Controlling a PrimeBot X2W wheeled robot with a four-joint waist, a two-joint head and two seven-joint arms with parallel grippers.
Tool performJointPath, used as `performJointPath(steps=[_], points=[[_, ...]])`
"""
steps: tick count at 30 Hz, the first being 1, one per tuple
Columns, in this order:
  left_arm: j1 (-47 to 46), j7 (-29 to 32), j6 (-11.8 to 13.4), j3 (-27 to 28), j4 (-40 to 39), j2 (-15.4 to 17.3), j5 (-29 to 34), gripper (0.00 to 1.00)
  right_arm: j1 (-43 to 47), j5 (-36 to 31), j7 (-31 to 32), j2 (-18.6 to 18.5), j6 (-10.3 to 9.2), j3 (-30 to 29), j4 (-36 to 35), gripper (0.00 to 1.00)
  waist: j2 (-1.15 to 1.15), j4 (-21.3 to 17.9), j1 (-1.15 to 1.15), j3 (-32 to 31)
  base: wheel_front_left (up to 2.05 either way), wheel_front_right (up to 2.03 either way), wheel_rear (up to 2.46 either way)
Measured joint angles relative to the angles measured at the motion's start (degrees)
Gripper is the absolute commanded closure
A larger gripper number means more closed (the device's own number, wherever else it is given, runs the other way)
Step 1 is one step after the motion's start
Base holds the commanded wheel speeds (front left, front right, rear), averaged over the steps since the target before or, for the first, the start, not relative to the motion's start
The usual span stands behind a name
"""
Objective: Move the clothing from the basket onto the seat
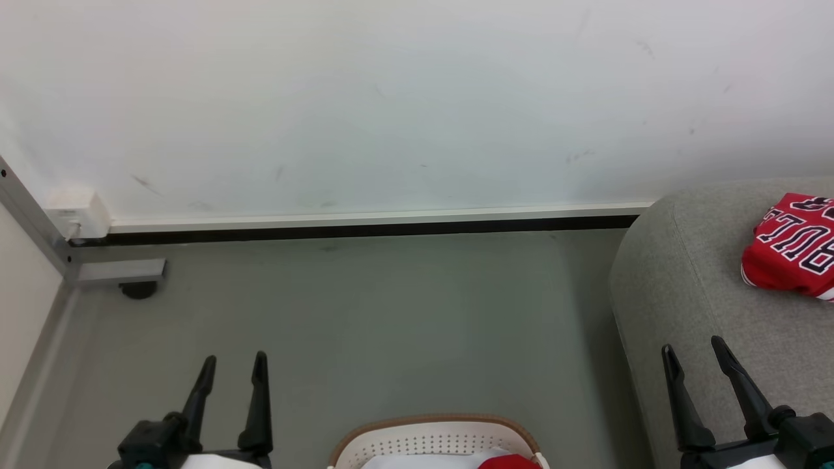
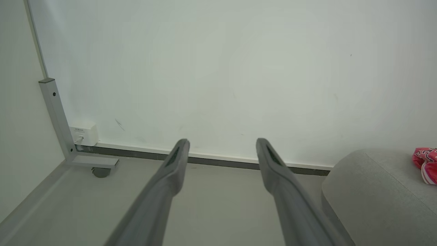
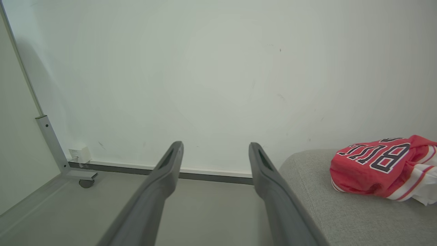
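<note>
The grey seat (image 1: 690,293) at the right carries the lettered jersey (image 1: 791,251). In the basket (image 1: 430,420), low between the arms, a red piece (image 1: 511,462), probably another garment, lies nearer the right gripper (image 1: 691,344) than the left gripper (image 1: 235,357); both have their fingers apart and are empty.

Head camera high, angled down at floor (image 1: 391,326), wrist cameras low — seemingly level — both facing wall (image 2: 218,68), seat (image 3: 341,218).

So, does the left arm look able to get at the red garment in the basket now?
Probably yes. The left pincer is open and empty, left of the basket, whose top is uncovered. Nothing stands between it and the red garment, though the pincer must pull back toward the robot.
</note>
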Motion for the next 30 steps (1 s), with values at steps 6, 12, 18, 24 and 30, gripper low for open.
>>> performJointPath(steps=[6, 12, 18, 24, 30], points=[[0.0, 0.0, -1.0, 0.8, 0.3, -0.7, 1.1, 0.00, 0.0, 0.0, 0.0, 1.2, 0.00, -0.7, 0.0, 0.00, 0.00, -0.2, 0.00, 0.1, 0.00, 0.00, 0.00], [-0.1, 0.0, -1.5, 1.2, 0.6, -1.1, 1.5, 0.00, -0.1, 0.0, 0.0, 1.3, 0.00, -0.6, 0.1, 0.00, 0.00, -0.1, 0.00, 0.2, 0.00, 0.00, 0.00], [-0.2, 0.0, -1.7, 1.3, 1.0, -1.2, 1.6, 0.00, -0.4, 0.0, 0.0, 1.3, 0.00, -0.5, 0.3, 0.00, 0.00, -0.1, 0.00, 0.3, 0.00, 0.00, 0.00], [-0.6, 0.0, -2.1, 0.6, 1.0, -1.2, 1.6, 0.00, -1.1, 0.3, 0.0, 0.6, 0.00, -0.2, 0.4, 0.00, 0.00, -0.8, 0.00, 0.8, 0.00, 0.00, 0.00], [-2.5, 0.0, -2.7, -1.2, 2.6, -1.2, 1.1, 0.00, -2.7, 1.5, 0.0, -1.3, 0.00, -1.5, 1.1, 0.00, 0.00, -2.0, 0.01, 2.9, 0.00, 0.00, 0.00]])
